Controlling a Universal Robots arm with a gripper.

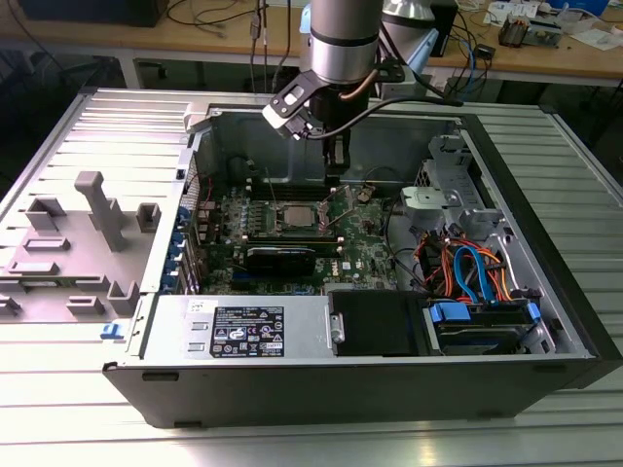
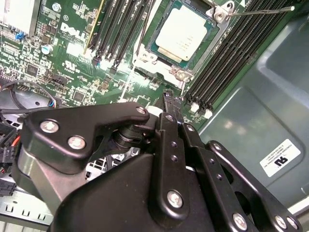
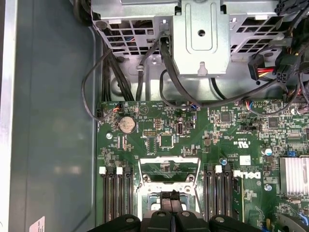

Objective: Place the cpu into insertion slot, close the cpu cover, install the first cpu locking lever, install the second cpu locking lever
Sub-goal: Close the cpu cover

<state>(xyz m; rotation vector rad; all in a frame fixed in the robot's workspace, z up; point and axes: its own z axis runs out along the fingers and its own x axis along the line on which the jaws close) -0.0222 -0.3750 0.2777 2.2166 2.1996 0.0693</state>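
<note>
The cpu (image 2: 182, 31), its dull silver top showing, lies in the insertion slot (image 2: 155, 47) on the green board, with a dark greenish edge bare around it. The cpu cover (image 3: 168, 160) is a silver frame raised off the slot, with green board showing through its window. A thin locking lever (image 2: 260, 10) sticks out from a slot corner. My gripper (image 2: 167, 96) hangs just above the board beside the cover's side of the slot, fingers shut together with nothing between them. In the exterior view the gripper (image 1: 336, 161) is inside the open case, behind the cpu (image 1: 292, 216).
Long black memory slots (image 2: 231, 53) flank the socket on both sides. A metal drive cage (image 3: 200, 34) with black cables (image 3: 120, 82) stands beyond the board. A finned heat sink (image 3: 294, 174) sits on the board. The grey case wall (image 2: 260, 111) lies close by. Grey fixtures (image 1: 97, 209) stand outside the case.
</note>
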